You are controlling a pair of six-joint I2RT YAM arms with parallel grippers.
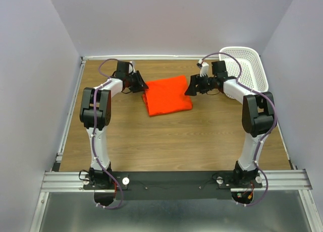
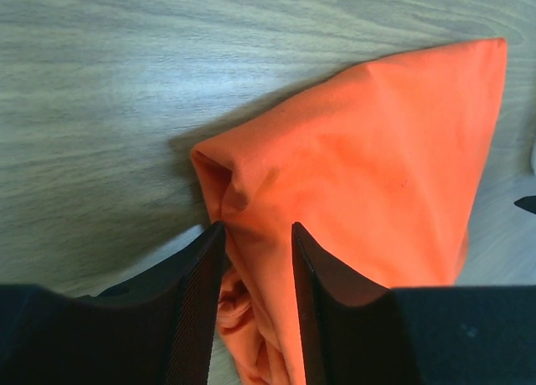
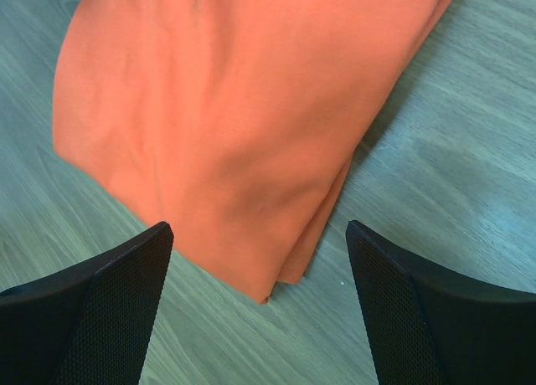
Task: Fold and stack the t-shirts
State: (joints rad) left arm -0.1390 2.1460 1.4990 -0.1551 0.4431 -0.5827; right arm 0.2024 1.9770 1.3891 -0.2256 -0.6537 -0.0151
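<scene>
The orange t-shirt (image 1: 168,95) lies folded into a rough rectangle on the wooden table, towards the back centre. My left gripper (image 1: 143,85) is at its left edge. In the left wrist view (image 2: 258,228) the jaws are part open over a bunched fold of the shirt (image 2: 377,151), whose corner is raised off the table. My right gripper (image 1: 190,88) is at the shirt's right edge. In the right wrist view (image 3: 258,226) it is wide open and empty, just above a layered corner of the shirt (image 3: 234,109). The neck label is hidden.
A white perforated plastic basket (image 1: 247,65) stands at the back right, close behind my right arm. Grey walls enclose the table on three sides. Bare wood (image 1: 176,141) lies between the shirt and the arm bases.
</scene>
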